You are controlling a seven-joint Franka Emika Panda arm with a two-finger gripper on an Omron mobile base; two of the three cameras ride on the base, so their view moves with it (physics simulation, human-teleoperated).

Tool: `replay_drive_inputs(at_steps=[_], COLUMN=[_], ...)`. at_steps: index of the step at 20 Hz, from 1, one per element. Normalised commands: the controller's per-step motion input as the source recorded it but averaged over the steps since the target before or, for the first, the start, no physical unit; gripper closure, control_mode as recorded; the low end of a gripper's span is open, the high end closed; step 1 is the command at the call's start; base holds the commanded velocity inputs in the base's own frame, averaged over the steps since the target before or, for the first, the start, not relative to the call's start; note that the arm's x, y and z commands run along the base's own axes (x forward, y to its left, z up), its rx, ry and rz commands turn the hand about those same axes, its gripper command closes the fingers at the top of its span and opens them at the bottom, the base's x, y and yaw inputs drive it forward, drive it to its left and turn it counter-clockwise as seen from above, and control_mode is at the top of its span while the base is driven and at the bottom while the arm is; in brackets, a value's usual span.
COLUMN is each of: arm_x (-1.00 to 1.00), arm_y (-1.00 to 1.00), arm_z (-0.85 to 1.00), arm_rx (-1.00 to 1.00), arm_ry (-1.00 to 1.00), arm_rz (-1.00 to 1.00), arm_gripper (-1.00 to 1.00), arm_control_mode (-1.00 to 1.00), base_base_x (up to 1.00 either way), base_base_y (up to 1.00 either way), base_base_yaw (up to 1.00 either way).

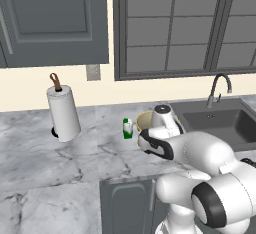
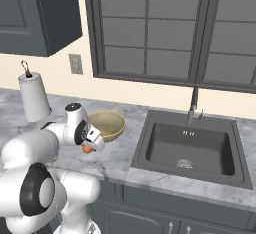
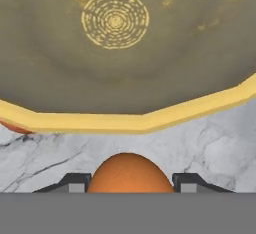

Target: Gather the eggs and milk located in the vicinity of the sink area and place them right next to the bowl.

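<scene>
My gripper (image 3: pixel 130 185) is shut on an orange-brown egg (image 3: pixel 130 172), which sits between the two dark fingertips. The egg (image 2: pixel 87 149) hangs low over the marble counter, just in front of the tan-yellow bowl (image 2: pixel 107 125), whose speckled inside (image 3: pixel 115 38) spreads across the top of the hand view. A sliver of a second egg (image 3: pixel 12 127) lies on the counter against the bowl's rim at the left. The milk (image 1: pixel 128 128), a white carton with a green band, stands upright just left of the bowl (image 1: pixel 141 120). The sink (image 2: pixel 192 148) lies to the right of the bowl.
A tall paper towel roll (image 1: pixel 63 113) stands on the counter left of the milk. The curved faucet (image 1: pixel 218 90) rises behind the sink (image 1: pixel 225 123). My own white arm hides much of the bowl in the left base view. The counter edge runs close in front.
</scene>
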Motion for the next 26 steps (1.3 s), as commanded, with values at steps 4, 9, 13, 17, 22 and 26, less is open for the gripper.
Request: replay_drive_inputs(at_steps=[4, 9, 13, 17, 22, 26], arm_x=[0.01, 0.01, 0.01, 0.00, 0.00, 0.00], arm_y=[0.00, 0.02, 0.00, 0.00, 0.00, 0.01], arm_z=[-0.20, -0.21, -0.11, -0.05, -0.08, -0.08], arm_rx=[0.00, 0.00, 0.00, 0.00, 0.01, 0.01], arm_ry=[-0.10, -0.05, 0.00, 0.00, 0.00, 0.00], arm_rz=[0.00, 0.00, 0.00, 0.00, 0.00, 0.00], arm_gripper=[1.00, 1.00, 1.00, 1.00, -1.00, -1.00], arm_control_mode=[-1.00, -1.00, -1.00, -1.00, -1.00, -1.00], base_base_x=[0.00, 0.00, 0.00, 0.00, 0.00, 0.00], base_base_y=[0.00, 0.00, 0.00, 0.00, 0.00, 0.00], base_base_yaw=[0.00, 0.00, 0.00, 0.00, 0.00, 0.00])
